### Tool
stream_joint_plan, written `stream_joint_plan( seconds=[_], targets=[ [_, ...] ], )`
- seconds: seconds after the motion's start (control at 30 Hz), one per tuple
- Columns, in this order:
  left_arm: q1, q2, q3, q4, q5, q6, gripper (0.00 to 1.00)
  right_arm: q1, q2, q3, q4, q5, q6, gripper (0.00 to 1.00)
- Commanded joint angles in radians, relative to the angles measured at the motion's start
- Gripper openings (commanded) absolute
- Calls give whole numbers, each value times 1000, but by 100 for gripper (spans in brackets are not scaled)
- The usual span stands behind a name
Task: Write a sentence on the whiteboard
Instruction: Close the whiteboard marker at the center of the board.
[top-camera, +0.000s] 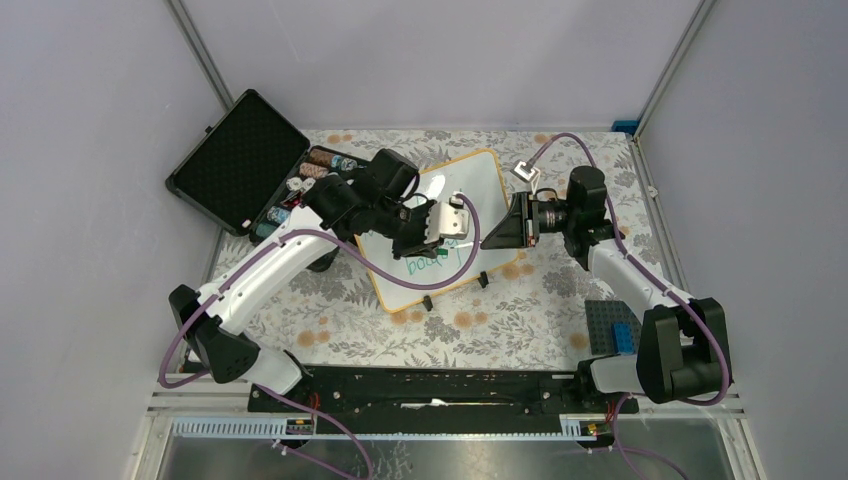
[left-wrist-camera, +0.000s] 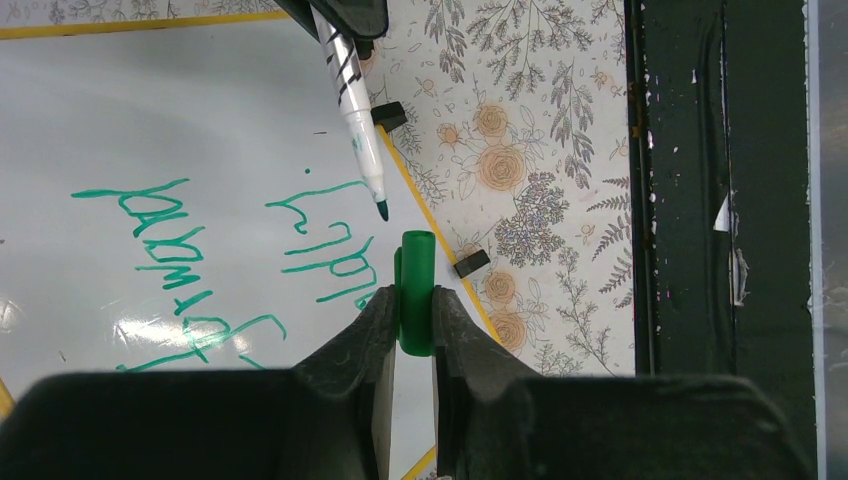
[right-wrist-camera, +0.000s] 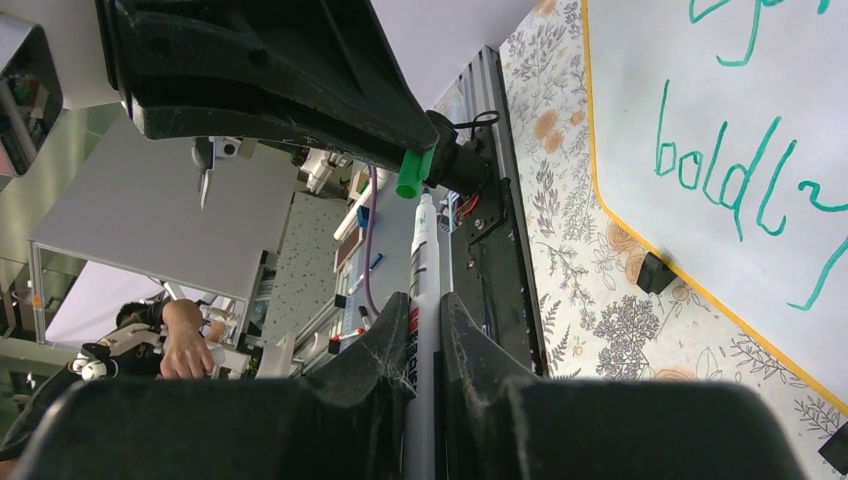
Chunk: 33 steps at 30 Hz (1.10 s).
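The whiteboard (top-camera: 480, 185) lies tilted on the flowered cloth, its orange-yellow rim showing. The sentence (left-wrist-camera: 200, 250) is green handwriting in two lines; the right wrist view shows the word "boldly" (right-wrist-camera: 720, 170). My left gripper (left-wrist-camera: 414, 300) is shut on a green marker cap (left-wrist-camera: 416, 285), held above the board's near edge. My right gripper (right-wrist-camera: 422, 305) is shut on the white marker (right-wrist-camera: 420, 260). The marker's green tip (left-wrist-camera: 382, 210) points at the cap's open end, a small gap apart. From above, both grippers (top-camera: 440, 240) (top-camera: 497, 228) face each other over the board.
An open black foam-lined case (top-camera: 240, 160) with small bottles stands at the back left. A blue brick on a dark baseplate (top-camera: 615, 325) lies near the right arm's base. Two black clip feet (top-camera: 483, 279) sit at the board's near rim. A black rail (top-camera: 430, 385) runs along the front.
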<state>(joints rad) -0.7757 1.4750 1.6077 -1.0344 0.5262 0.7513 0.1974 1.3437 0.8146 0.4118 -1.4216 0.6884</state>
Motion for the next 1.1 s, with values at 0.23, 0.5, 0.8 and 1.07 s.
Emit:
stream_joint_plan(
  seconds=[0.23,0.5,0.8,1.07],
  targets=[
    [-3,11,26,29,-14,-9,0,21,-31,40,-34,-3,-54,0],
    [-12,21,32,30,-17,-14,0,28,-27,44,-36,-1,-54,0],
    [-13,24,38,39,-13,-27,0,30,-24,47,-63,6,-76,0],
    [-15,42,45,76,-18,-86,0,43,-23,98,-219,72,-204,0]
  ],
)
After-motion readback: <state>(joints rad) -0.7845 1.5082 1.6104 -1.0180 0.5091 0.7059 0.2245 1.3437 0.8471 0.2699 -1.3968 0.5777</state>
